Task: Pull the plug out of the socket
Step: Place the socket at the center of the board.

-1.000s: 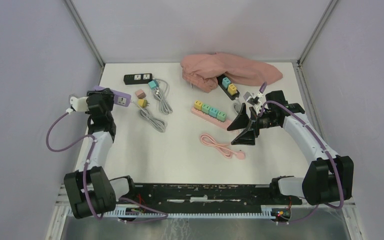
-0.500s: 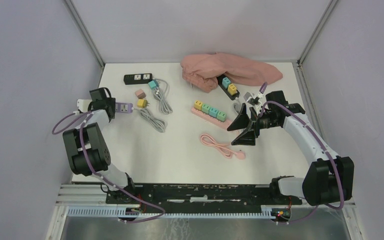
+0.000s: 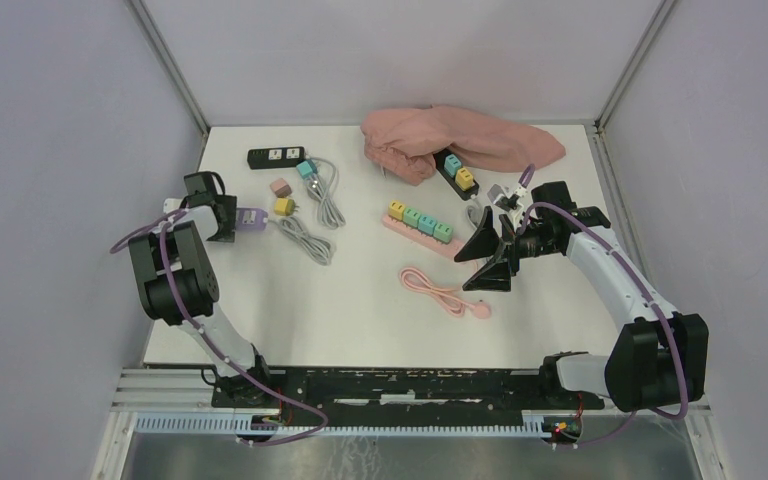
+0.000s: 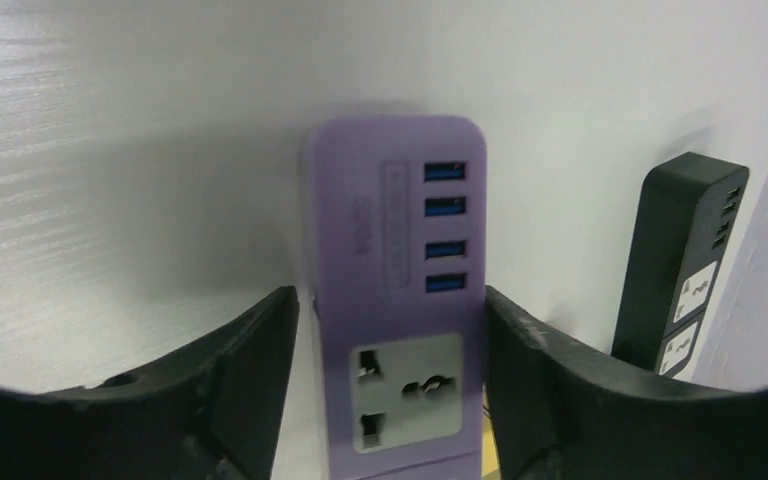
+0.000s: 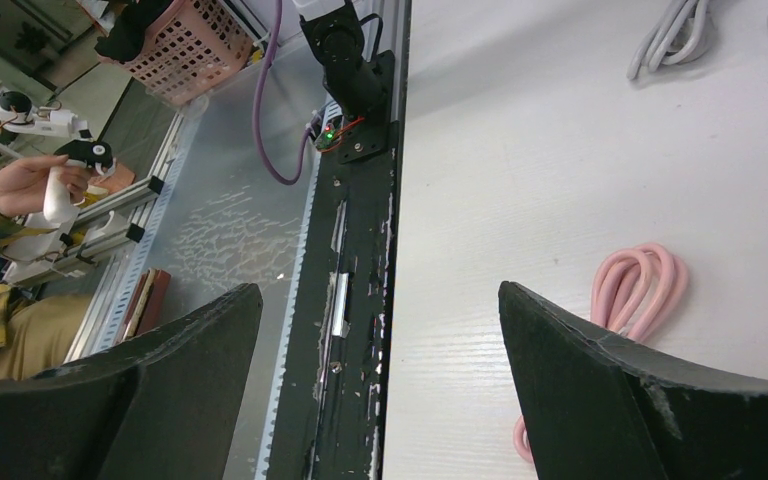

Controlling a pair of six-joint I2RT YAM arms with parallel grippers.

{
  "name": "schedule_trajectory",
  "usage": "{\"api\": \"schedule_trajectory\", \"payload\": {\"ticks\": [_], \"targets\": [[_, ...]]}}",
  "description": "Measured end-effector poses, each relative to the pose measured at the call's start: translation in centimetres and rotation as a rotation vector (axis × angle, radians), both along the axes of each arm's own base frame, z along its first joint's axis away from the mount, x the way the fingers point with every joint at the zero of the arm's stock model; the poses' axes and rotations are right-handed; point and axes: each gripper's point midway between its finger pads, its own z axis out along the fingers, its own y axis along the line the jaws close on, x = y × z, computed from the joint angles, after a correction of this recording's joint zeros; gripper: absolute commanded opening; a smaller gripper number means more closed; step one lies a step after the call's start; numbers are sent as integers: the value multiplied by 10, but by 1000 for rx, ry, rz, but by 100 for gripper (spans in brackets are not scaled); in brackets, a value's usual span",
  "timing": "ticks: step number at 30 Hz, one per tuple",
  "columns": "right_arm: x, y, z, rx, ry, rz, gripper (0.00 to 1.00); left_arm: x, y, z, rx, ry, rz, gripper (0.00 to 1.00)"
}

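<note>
A purple power strip [image 3: 251, 217] with USB ports and two empty sockets lies at the table's left edge. My left gripper [image 3: 222, 219] is opening around its end; in the left wrist view the jaws [image 4: 390, 300] flank the strip [image 4: 392, 230], the right finger touching and a thin gap at the left. A pink strip [image 3: 401, 226] holds several coloured plugs [image 3: 420, 221]. A black strip [image 3: 447, 175] holds a teal and a yellow plug [image 3: 465, 178]. My right gripper [image 3: 462, 273] is open and empty, high over the table right of the pink strip; its wrist view [image 5: 378, 290] shows bare table between the jaws.
A second black strip [image 3: 276, 156] lies at the back left, also in the left wrist view [image 4: 680, 260]. Loose pink, teal and yellow adapters [image 3: 284, 206] and grey cable coils [image 3: 307, 240] lie by the purple strip. A pink cloth [image 3: 460, 138] is at the back. A pink cable [image 3: 445, 293] lies mid-table.
My left arm has folded back and brought the purple strip from a raised hold down to the table's left edge. The right arm has not moved.
</note>
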Motion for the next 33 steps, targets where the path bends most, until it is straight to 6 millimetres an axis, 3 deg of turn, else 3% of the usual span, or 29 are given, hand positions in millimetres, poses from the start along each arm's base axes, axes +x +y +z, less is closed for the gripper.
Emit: {"api": "schedule_trajectory", "payload": {"ticks": [7, 19, 28, 33], "targets": [[0, 0, 0, 0, 0, 0, 95, 2, -5, 3, -32, 12, -18, 99], [0, 0, 1, 0, -8, 0, 95, -11, -20, 9, -103, 77, -51, 99], [0, 0, 1, 0, -8, 0, 95, -23, -31, 49, -116, 33, -73, 99], [0, 0, 1, 1, -13, 0, 95, -35, -40, 59, -135, 19, -91, 99]]}}
